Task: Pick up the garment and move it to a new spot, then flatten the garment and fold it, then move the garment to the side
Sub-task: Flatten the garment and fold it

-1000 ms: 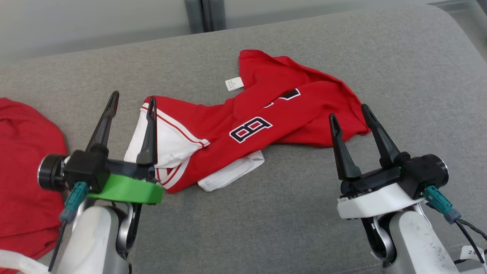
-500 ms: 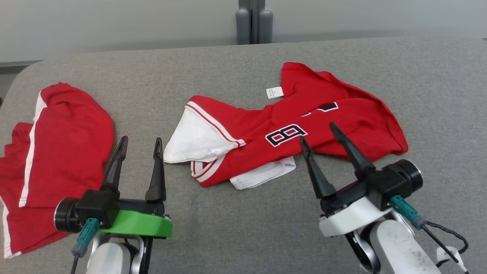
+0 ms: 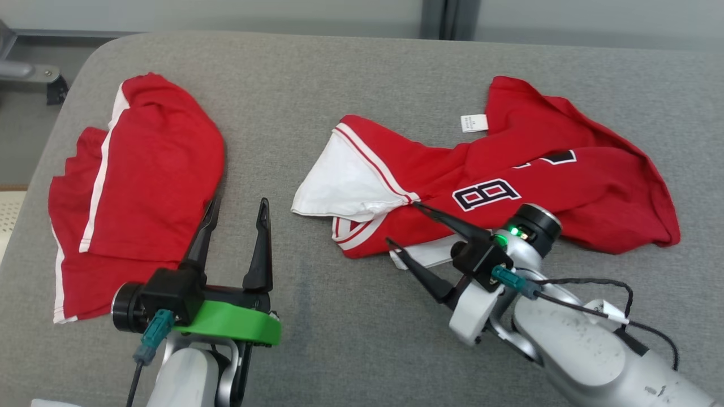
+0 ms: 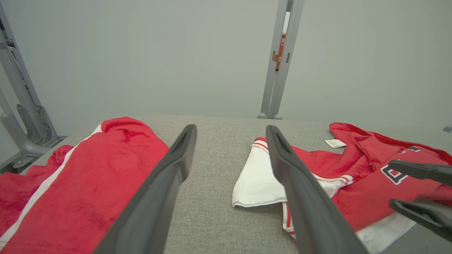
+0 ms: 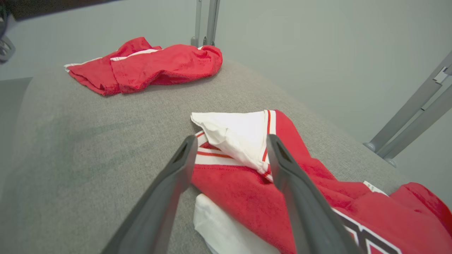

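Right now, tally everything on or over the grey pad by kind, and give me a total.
Garments: 2 (numbered jersey, striped red garment)
End effectors: 2 (left end effector, right end effector), both open
Total: 4

Soft red knit jersey (image 3: 526, 169), coarse grey woven tabletop (image 3: 350, 73), matt, seemingly plastic end effector fingers (image 3: 260, 249)

— How's the light?
— Bright, even, diffuse from above. No glare on the grey surface (image 3: 362, 73); only a thin soft shadow under the garment (image 3: 599, 186) along its near edge.
— Sharpness?
— Head view is crisp. Wrist views stretch toward their edges, softest nearest the lens.
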You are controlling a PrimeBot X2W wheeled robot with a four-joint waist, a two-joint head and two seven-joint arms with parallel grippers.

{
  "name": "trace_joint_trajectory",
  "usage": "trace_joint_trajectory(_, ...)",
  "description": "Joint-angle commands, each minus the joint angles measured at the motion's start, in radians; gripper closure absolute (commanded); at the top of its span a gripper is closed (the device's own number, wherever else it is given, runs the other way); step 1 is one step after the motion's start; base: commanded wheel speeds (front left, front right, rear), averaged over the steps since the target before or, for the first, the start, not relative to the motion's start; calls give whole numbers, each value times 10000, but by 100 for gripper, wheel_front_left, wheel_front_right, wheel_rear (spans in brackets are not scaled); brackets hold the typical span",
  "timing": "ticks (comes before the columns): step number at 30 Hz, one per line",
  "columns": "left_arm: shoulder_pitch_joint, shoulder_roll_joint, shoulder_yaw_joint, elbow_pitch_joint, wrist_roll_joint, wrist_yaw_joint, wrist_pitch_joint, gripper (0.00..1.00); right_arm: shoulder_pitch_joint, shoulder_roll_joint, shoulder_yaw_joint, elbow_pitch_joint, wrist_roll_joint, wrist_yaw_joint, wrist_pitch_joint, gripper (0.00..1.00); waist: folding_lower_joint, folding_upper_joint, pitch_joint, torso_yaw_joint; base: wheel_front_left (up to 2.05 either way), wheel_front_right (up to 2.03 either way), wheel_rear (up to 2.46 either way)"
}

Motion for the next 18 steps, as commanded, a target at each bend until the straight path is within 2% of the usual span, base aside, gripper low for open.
trace_joint_trajectory(1, -204, 2, -103, 53, -99, 92, -4, 0, -321, -685, 205, 356, 135, -11, 41, 0, 0, 0, 434, 675, 0, 0, 0)
trace_joint_trajectory(3, -224, 2, -266, 151, -288, 146, -6, 0, -688, -570, 490, 869, 445, -11, 66, 0, 0, 0, 521, 909, 0, 0, 0)
trace_joint_trajectory(7, -302, 2, -452, 193, -590, 283, -6, 0, -1330, -775, 997, 1636, 737, -13, 43, 0, 0, 0, 685, 1270, 0, 0, 0)
trace_joint_trajectory(17, -472, 2, -780, 147, -873, 497, -6, 0, -2315, -834, 1758, 2655, 1445, -13, -22, 1, 0, 0, 912, 1660, 0, 0, 0)
trace_joint_trajectory(18, -497, 2, -815, 146, -898, 514, -6, 0, -2382, -772, 1772, 2755, 1602, -11, -20, 80, 0, 0, 919, 1679, 0, 0, 0)
